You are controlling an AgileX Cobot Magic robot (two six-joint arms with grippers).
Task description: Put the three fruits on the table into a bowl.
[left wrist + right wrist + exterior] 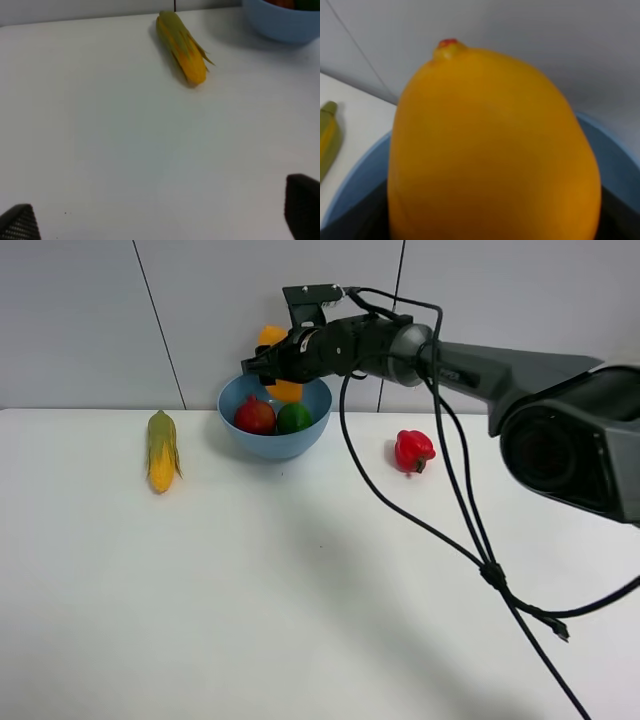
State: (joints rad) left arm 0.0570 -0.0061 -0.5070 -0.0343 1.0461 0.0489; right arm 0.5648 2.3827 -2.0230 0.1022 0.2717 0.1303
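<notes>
Exterior high view: the mango stands roughly upright, long axis vertical, over the bowl near the counter's far edge. The right hand is clenched around the mango's middle, hiding much of it. The pomegranate and lime lie side by side inside the bowl. In the right wrist view the mango fills the frame, nub up. The left hand hangs released, its tips cut off, above bare counter near the corn.
</notes>
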